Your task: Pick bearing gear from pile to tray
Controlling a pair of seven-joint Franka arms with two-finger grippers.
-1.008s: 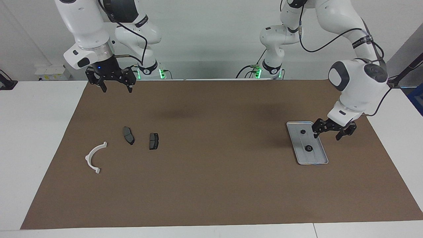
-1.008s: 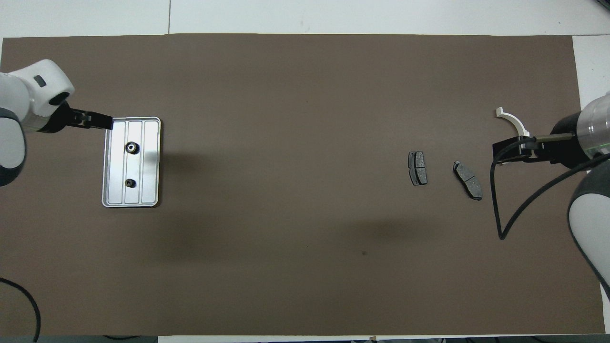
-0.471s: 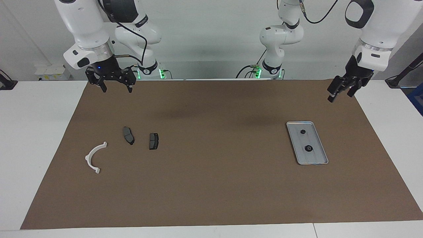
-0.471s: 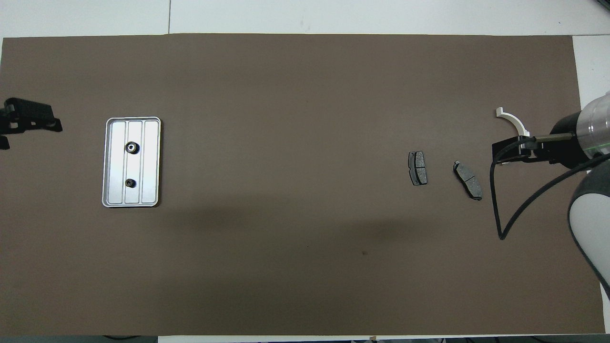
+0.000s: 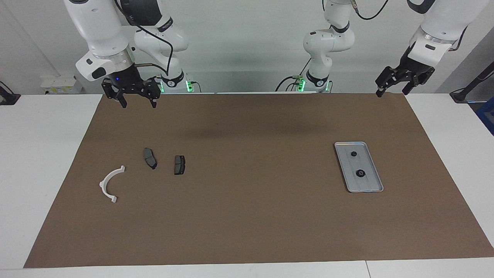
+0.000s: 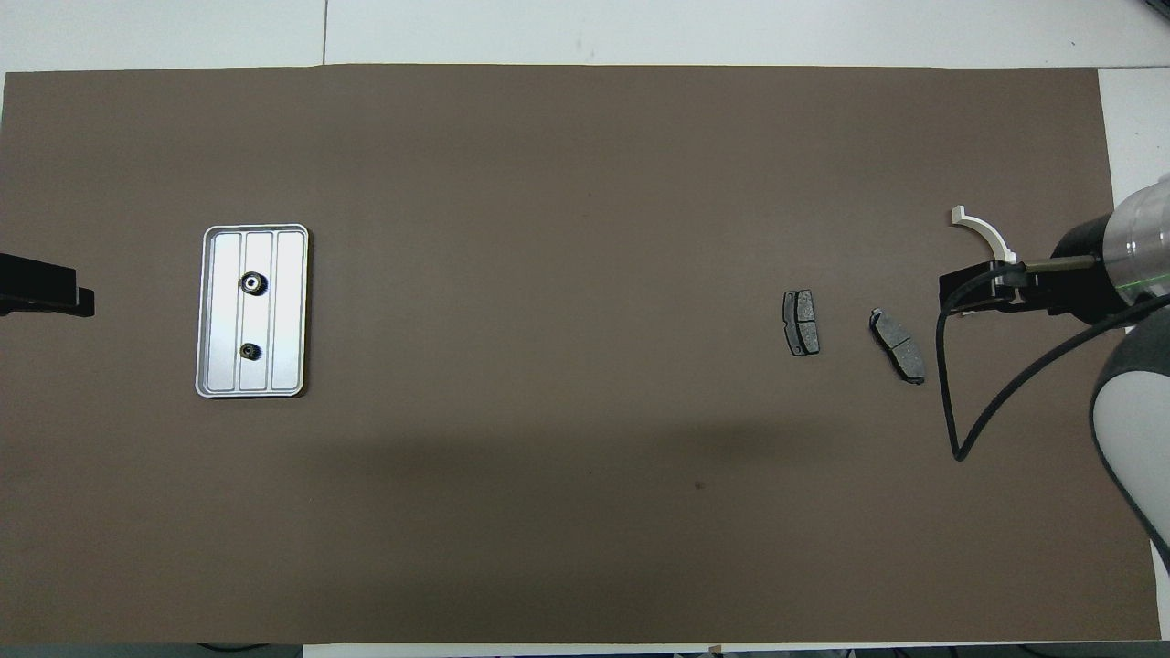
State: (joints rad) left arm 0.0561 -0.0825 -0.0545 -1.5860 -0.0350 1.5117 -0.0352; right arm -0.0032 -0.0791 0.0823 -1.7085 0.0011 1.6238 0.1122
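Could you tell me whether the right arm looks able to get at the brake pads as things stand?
Probably yes: the right gripper hangs open above the mat's edge at its own end, and nothing stands between it and the two brake pads lying flat, apart from each other.

Both arms are glossy white, built of rounded segments with dark grey caps at the joints. Black cables loop loosely along the links, and black bands with small white lettering ring the lower joints. A silver collar sits above each black gripper, the right collar showing a thin green line of light. Green lights glow at both bases. The left gripper (image 5: 393, 85) is black too.
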